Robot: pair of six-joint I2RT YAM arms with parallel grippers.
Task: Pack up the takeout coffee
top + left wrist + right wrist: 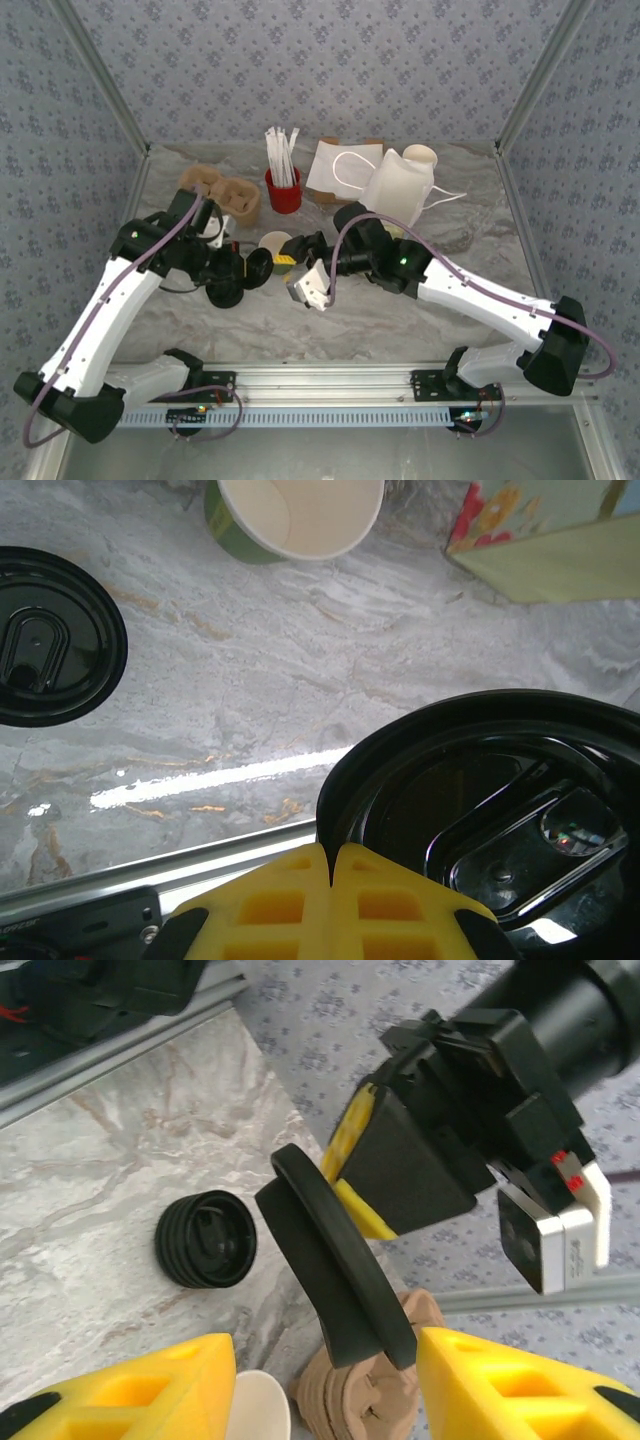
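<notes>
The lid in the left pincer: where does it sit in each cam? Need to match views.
Top external: black lid left of centre, at the tip of the left pincer.
Left wrist: lower right, close up, clamped in the pincer.
Right wrist: centre, edge-on and tilted.
Shared landmark: stack of black lids on the table, also seen at left wrist and right wrist.

Top camera high behind, wrist cameras close, both sharing black lid
</notes>
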